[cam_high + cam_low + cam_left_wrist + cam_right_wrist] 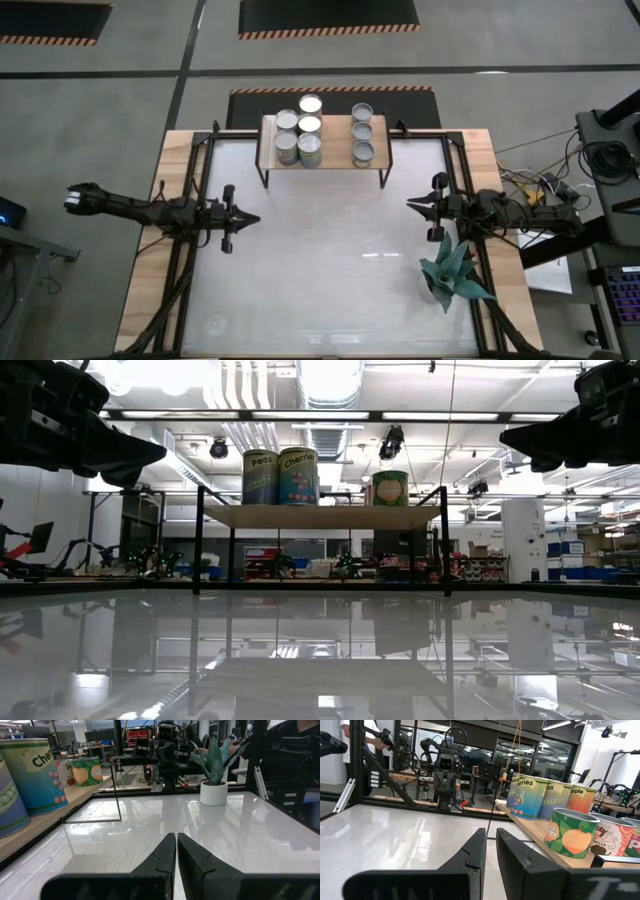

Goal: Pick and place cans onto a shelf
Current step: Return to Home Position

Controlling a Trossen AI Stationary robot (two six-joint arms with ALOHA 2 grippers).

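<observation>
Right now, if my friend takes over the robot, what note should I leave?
Left claw: shut, empty, over the left of the white-topped table.
Right claw: shut, empty, over the right side, near the spiky green plant in a white pot.
Small metal cans with shiny silver tops: eight in view, all on the light-wood shelf with black metal legs, five in one group, three in another.
Done: placing, it seems.
Left: probably nothing but parking the arms.

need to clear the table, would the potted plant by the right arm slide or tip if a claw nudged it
The potted plant has leaves spreading wider than its small white pot, so a high nudge would probably tip it. The table top looks glossy, so a low push likely slides it.
</observation>
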